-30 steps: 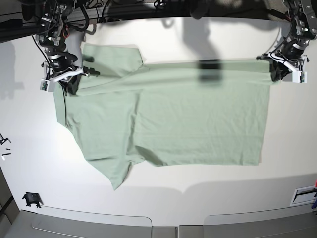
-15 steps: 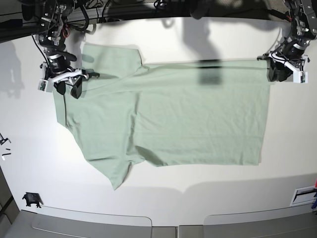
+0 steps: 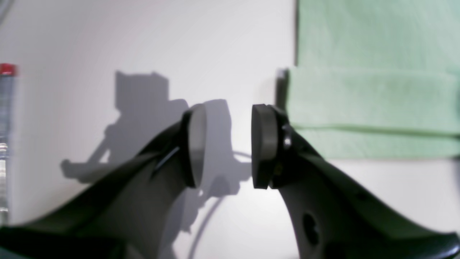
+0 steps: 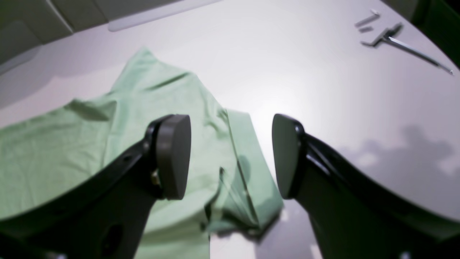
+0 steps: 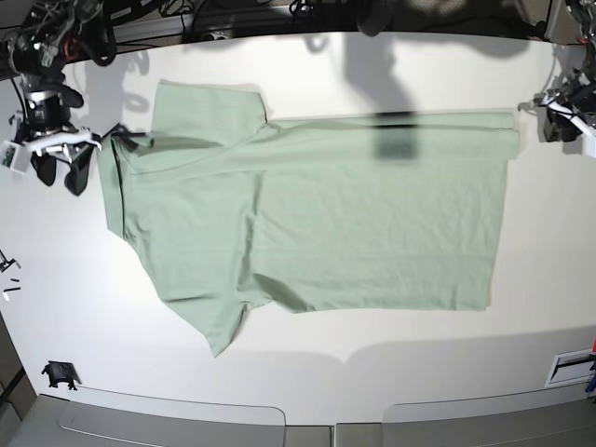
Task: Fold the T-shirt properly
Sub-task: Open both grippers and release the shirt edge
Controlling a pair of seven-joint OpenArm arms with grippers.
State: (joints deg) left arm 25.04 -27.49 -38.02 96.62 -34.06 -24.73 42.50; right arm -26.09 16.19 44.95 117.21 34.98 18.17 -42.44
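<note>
2 grippers — left (image 3: 228, 145), right (image 4: 230, 156) — gape beside the T-shirt (image 5: 317, 219).

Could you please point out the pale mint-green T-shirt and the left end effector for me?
pale mint-green cotton T-shirt (image 5: 372, 214): base view, flat middle of the body.
left end effector (image 3: 228, 144): left wrist view, gap between its open pads.

No readable text, label, brand or number on any surface in view.

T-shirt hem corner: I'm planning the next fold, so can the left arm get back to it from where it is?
Probably yes: the left gripper is open, just beside the T-shirt, with bare table between them.
</note>
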